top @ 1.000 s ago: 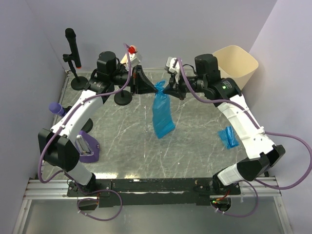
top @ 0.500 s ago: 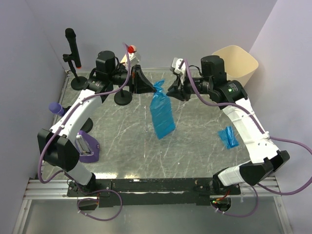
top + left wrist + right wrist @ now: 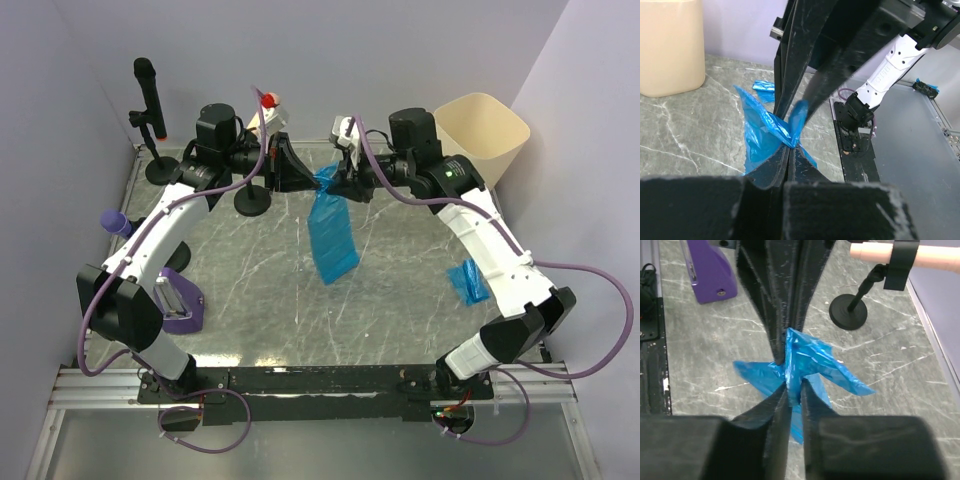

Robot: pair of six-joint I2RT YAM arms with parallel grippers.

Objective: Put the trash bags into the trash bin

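A blue trash bag (image 3: 331, 235) hangs above the middle of the table, pinched at its top corner. My left gripper (image 3: 316, 180) is shut on that corner from the left; its jaws grip the bag (image 3: 760, 135) in the left wrist view. My right gripper (image 3: 335, 184) meets it from the right, its jaws closing on the same bag (image 3: 822, 360). A second blue trash bag (image 3: 467, 282) lies crumpled on the table under my right arm. The cream trash bin (image 3: 484, 132) stands upright at the back right, also seen in the left wrist view (image 3: 670, 45).
A black microphone on a stand (image 3: 147, 95) is at the back left. A round black stand base (image 3: 252, 203) sits behind the left gripper. A purple stapler-like object (image 3: 182, 305) and a purple cylinder (image 3: 113, 222) lie along the left edge.
My right gripper drew away to the right half a second ago, then came back left and is closing on the bag's top corner. My left gripper has held the bag still.
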